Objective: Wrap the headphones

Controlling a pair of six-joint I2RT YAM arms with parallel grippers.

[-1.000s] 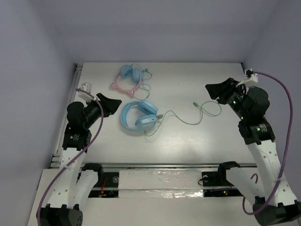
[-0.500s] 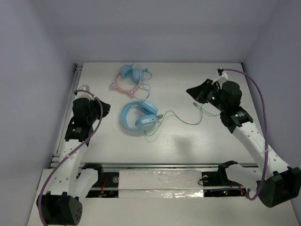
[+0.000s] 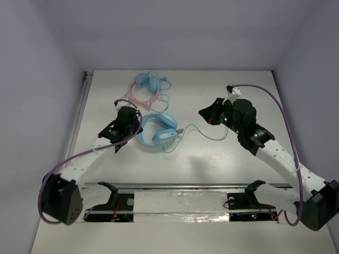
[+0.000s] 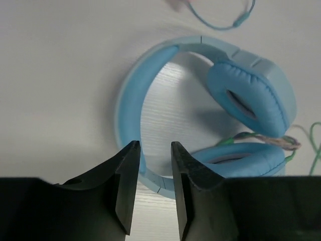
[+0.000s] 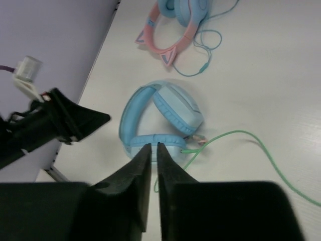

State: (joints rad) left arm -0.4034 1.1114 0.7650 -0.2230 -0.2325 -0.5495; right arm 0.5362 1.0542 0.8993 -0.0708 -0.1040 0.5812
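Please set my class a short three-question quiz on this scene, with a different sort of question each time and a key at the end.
1. True or false: the pink cat-ear pair lies farther back on the table than the light-blue headphones.
2. The pale green cable trails from the headphones mainly toward the robot's: A left; B right; C own side.
3. Fill in: the fingers of the right hand are ___, with nothing between them.

Key: 1 true; 2 B; 3 shut.
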